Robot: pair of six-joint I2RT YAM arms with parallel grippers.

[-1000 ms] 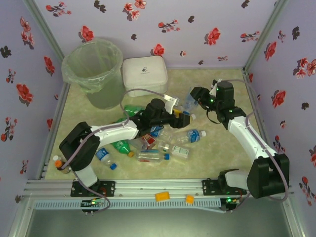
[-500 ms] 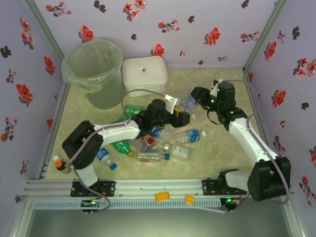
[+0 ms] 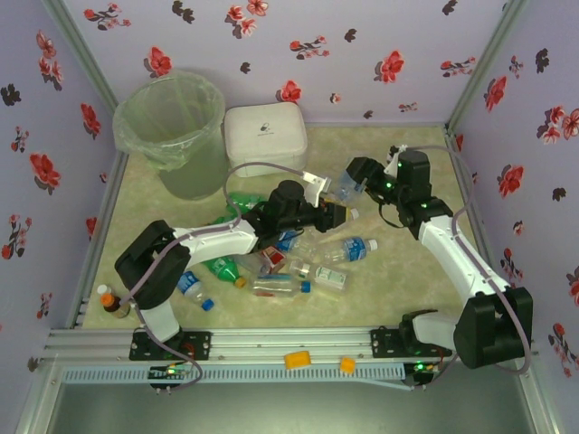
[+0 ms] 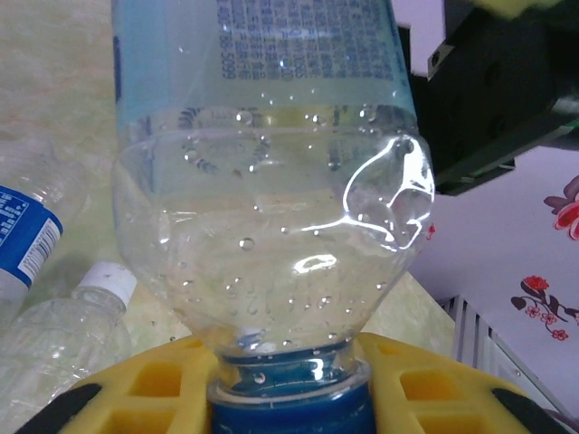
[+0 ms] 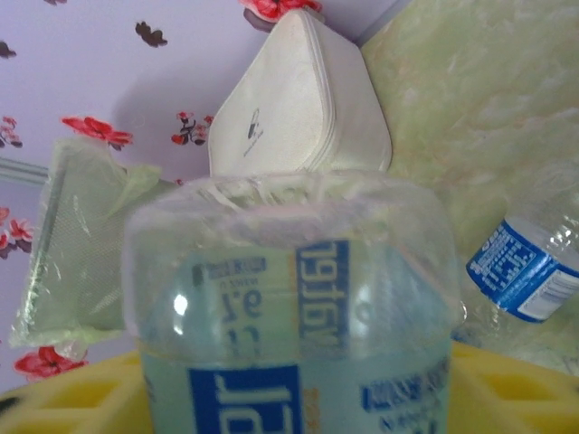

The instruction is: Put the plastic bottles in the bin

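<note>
1. From above, the left gripper [image 3: 336,213] and the right gripper [image 3: 353,183] meet over the middle of the table [image 3: 407,271]. A clear bottle [image 3: 344,189] sits between them, well apart from the bin [image 3: 190,163] in the far left corner.
2. The left wrist camera adds that the left gripper [image 4: 289,402] is clamped on the neck of the clear bottle [image 4: 271,226], just above its blue cap, with yellow fingers [image 4: 145,384] on either side.
3. The right wrist camera looks along the bottle's [image 5: 289,307] base end, which lies between the right gripper's [image 5: 289,398] yellow fingers [image 5: 516,384]. Whether they press on it I cannot tell.
4. That view also takes in the bin [image 5: 77,244] and the white box [image 5: 298,108] behind the bottle.
5. Counted from above: one bin and one white box [image 3: 264,131].
6. There are two green bottles [image 3: 223,268] and one held clear bottle.
7. One bottle with an orange cap [image 3: 109,301] stands apart at the near left.
8. The rest is a pile of bottles [image 3: 303,276] under the left arm, too tangled to count exactly.
9. Two small yellow blocks [image 3: 298,359] lie on the front rail [image 3: 253,342].
</note>
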